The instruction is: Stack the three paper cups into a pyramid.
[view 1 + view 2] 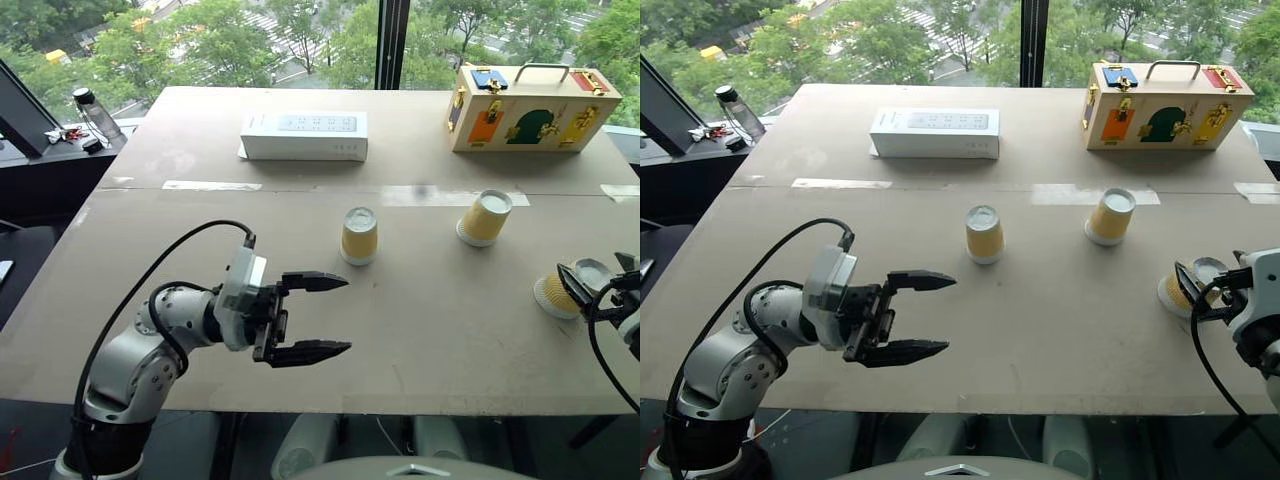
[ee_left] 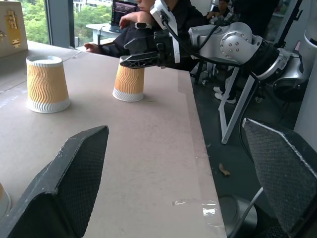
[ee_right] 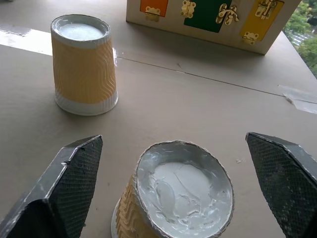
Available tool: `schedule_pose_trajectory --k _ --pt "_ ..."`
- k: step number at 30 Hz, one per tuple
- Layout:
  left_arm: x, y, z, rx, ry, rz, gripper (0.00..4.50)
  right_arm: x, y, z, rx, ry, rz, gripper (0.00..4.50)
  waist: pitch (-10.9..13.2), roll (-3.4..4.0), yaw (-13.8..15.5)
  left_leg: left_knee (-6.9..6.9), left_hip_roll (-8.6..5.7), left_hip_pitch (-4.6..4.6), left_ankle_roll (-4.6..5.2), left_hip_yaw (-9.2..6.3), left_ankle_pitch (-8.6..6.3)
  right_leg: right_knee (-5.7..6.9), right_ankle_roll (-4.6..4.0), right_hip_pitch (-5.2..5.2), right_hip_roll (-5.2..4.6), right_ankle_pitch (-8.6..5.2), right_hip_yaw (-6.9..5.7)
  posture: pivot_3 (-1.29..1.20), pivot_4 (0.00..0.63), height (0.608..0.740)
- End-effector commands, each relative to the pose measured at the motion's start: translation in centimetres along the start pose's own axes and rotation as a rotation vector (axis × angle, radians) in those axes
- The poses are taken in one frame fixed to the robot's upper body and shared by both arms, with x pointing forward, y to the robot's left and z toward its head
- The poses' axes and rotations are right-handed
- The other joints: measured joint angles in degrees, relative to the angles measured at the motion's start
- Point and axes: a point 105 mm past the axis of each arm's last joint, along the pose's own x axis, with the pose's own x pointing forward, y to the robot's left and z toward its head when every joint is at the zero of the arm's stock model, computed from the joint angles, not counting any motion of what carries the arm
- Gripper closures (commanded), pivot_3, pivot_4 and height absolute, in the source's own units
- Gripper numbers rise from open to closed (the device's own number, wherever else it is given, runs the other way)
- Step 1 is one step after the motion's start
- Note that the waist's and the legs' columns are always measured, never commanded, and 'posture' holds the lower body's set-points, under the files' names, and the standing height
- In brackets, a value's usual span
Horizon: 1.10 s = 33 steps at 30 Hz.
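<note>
The left gripper point(image 1: 318, 317) hovers above the table point(image 1: 200, 260) near its front edge, left of centre, pointing toward the right side; its two black fingers stand wide apart and hold nothing. Near the back edge, left of centre, lies a white rectangular box point(image 1: 304, 135). The first paper cup point(image 1: 359, 236) stands upside down near the centre of the table, clear of both grippers. The second paper cup point(image 1: 484, 218) stands upside down to its right, beside a strip of tape point(image 1: 440, 196) that runs across the table. A colourful wooden case point(image 1: 530, 108) with a handle occupies the back right corner. The third paper cup point(image 3: 173, 196) stands upside down near the right edge of the table. The right gripper point(image 3: 171, 186) is positioned around this cup, with one finger on either side; the fingers are spread wide and clear of the cup walls, so nothing is gripped.
</note>
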Motion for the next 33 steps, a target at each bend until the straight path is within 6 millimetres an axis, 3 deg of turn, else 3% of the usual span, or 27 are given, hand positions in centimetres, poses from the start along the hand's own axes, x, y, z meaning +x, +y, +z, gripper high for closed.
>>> schedule_pose_trajectory --k 1,5,10,15,20,22,26,27,33 --pt "0.1 -0.2 0.3 0.022 -0.013 -0.01 0.0 -0.1 -0.6 0.1 -0.009 0.003 -0.034 0.06 0.0 0.0 0.0 0.0 0.0 0.0 0.0 0.0 0.0 0.0 0.0 0.0 0.0 0.0 0.0 0.0 0.15 0.74" --pt "0.1 -0.3 0.2 0.021 -0.013 -0.004 0.0 0.1 -0.8 -1.2 0.029 0.046 -0.048 0.06 0.0 0.02 0.0 0.0 0.0 0.0 0.0 0.0 0.0 -0.01 -0.01 0.0 0.0 0.0 0.01 0.0 0.15 0.74" --pt "0.0 -0.3 0.2 0.023 -0.012 0.007 0.0 0.1 -0.5 -1.3 0.064 0.036 -0.031 0.06 0.0 0.05 0.0 0.0 0.0 0.0 0.0 0.0 0.0 -0.01 -0.01 0.0 0.0 0.0 0.01 0.0 0.15 0.74" --pt "0.0 -0.2 0.2 0.022 -0.014 0.015 0.0 0.1 -0.1 -0.7 0.061 0.012 -0.008 2.15 0.0 0.05 0.0 -0.01 0.0 0.0 0.0 0.02 0.0 -0.01 -0.01 0.0 0.0 0.0 0.03 0.0 0.15 0.74" --pt "-0.1 0.2 0.3 0.028 -0.025 0.047 0.0 0.1 0.9 0.2 0.06 -0.028 0.04 2.29 0.1 0.12 0.0 -0.01 0.0 0.0 0.0 0.01 0.0 -0.01 0.0 0.0 0.0 0.0 0.02 0.0 0.15 0.74" --pt "-0.2 0.7 0.3 0.038 -0.036 0.094 0.0 0.2 2.6 1.6 0.078 -0.085 0.135 2.29 0.1 0.15 0.0 -0.01 0.0 0.0 0.0 0.01 0.0 -0.01 0.0 -0.01 0.0 0.0 0.03 0.0 0.15 0.74" --pt "-1.3 1.5 -0.2 0.068 -0.023 0.18 0.0 0.2 9.4 4.9 0.079 -0.174 0.469 2.29 0.1 0.19 -0.6 -0.02 0.07 0.01 0.0 0.03 0.0 -0.01 0.02 -0.02 0.05 0.01 0.05 0.0 0.15 0.74" --pt "-1.6 1.5 -0.3 0.07 -0.019 0.187 0.0 0.4 10.3 5.3 0.081 -0.179 0.507 2.29 0.1 0.19 -0.8 -0.03 0.14 0.02 0.0 0.1 0.0 -0.02 -0.01 -0.04 0.12 0.0 0.1 0.0 0.15 0.74" --pt "-3.7 1.8 -0.7 0.078 0.001 0.319 0.0 4.5 15.4 6.4 0.017 -0.18 0.625 2.29 0.2 0.14 -0.3 -0.04 0.18 -0.02 -0.01 0.06 -0.01 -0.17 -0.09 -0.04 0.18 0.01 0.03 0.0 0.15 0.74"
